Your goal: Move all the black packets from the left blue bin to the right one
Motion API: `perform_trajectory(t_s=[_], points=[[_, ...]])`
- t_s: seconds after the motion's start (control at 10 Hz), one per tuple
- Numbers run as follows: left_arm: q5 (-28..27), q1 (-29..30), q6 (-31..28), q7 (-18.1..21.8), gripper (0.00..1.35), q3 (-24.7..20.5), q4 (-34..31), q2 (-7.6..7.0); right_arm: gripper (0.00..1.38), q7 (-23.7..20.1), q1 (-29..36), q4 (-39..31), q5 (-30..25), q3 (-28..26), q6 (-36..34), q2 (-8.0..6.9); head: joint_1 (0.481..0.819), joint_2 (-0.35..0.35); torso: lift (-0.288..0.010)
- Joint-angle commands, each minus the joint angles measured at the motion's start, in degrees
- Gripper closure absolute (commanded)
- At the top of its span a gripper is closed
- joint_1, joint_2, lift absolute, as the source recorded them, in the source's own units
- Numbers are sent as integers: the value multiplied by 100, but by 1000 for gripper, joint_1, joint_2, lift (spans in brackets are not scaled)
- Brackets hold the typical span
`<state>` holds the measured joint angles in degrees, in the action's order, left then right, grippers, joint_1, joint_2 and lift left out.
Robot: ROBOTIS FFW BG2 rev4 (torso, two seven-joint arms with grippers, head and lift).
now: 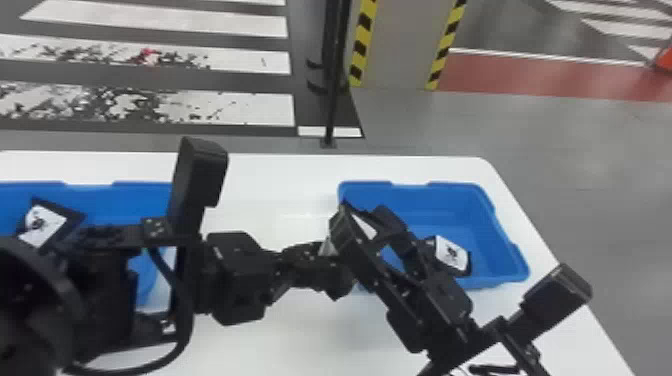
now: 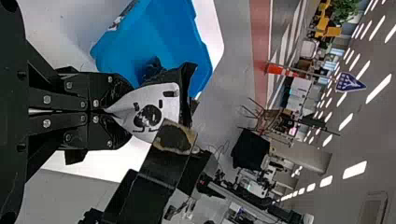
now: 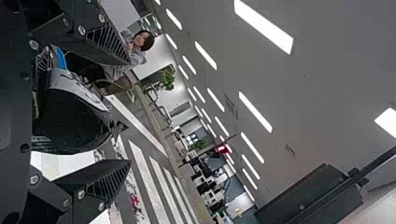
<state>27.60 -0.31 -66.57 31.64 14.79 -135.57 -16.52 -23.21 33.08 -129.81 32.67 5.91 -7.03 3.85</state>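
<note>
Our left gripper (image 2: 105, 111) tightly pinches a black packet (image 2: 171, 103) inside our wide-open right gripper (image 3: 130, 112); we should clamp there before releasing.

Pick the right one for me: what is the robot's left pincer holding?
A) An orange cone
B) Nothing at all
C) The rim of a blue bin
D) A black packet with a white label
D: the left pincer is shut on one end of the black packet, whose white label spreads out beyond its fingertips.
</note>
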Motion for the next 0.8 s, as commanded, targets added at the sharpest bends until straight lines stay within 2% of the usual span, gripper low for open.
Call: perform_trajectory(t_s=[0.0, 0.1, 0.2, 0.4, 0.5, 0.6, 0.7], points=[[17, 2, 5, 1, 1202, 18, -6, 0, 909, -9, -46, 36, 23, 3, 0, -7, 695, -170, -185], [17, 2, 5, 1, 1202, 18, -20, 0, 1217, -9, -32, 50, 35, 3, 0, -7, 695, -172, -185], [40, 2, 5, -8, 1202, 7, -20, 9, 1277, -9, -32, 50, 35, 37, 14, -7, 695, -172, -185], [120, 44, 62, -35, 1200, -5, -6, 18, 1277, -35, -46, 50, 46, 60, 42, -7, 695, -170, -185], [222, 101, 104, -87, 1104, -39, -20, 26, 1277, -35, -46, 50, 69, 60, 71, -7, 695, -168, -185], [348, 298, 230, -184, 595, -188, -6, 79, 1277, -35, -116, 121, 126, 37, 71, -7, 695, -170, -185], [371, 452, 258, -193, 142, -336, -20, 88, 1277, -35, -201, 205, 137, -65, 85, 1, 695, -169, -185]])
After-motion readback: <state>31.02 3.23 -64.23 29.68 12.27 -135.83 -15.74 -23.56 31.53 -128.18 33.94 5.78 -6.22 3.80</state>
